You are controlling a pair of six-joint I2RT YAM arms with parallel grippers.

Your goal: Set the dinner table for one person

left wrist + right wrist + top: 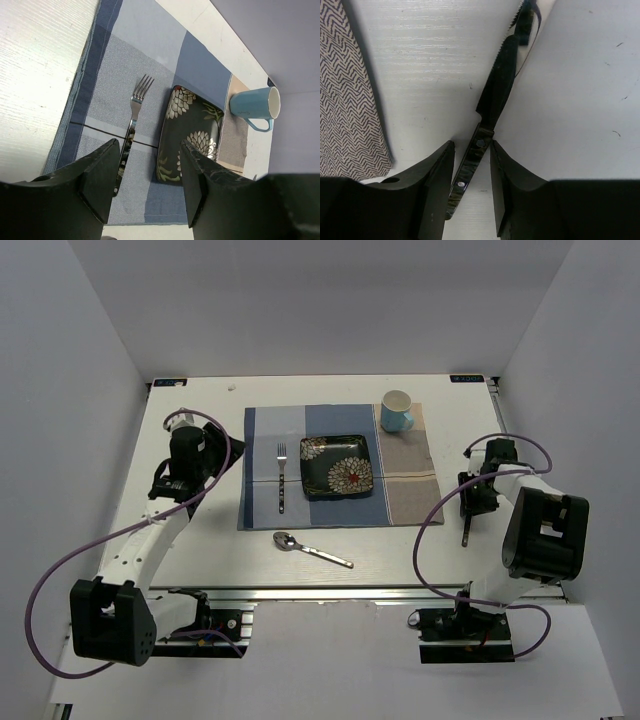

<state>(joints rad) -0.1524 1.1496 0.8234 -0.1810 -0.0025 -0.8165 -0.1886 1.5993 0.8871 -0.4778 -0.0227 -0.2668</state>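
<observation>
Dinner table [200,560]: large, flat and white, filling the middle of the overhead view, with a silver rail along its near edge where both arms are bolted
Placemat [265,440]: blue-and-beige checked cloth lying flat across the table's middle
Left gripper [147,145]: hovers by the placemat's left side, fingers partly open with nothing between them
Right gripper [471,144]: low over bare table right of the placemat, fingers narrow astride the knife handle; whether they clamp it cannot be told
Plate [336,467]: dark, square, white flowers, mid-placemat
Mug [397,411]: light blue, upright at the placemat's far right
Knife [497,85]: serrated blade, dark riveted handle, flat on the table
Spoon [312,549]: slanted on bare table just nearer than the placemat
Fork [282,478]: on the placemat just left of the plate, tines pointing away
</observation>
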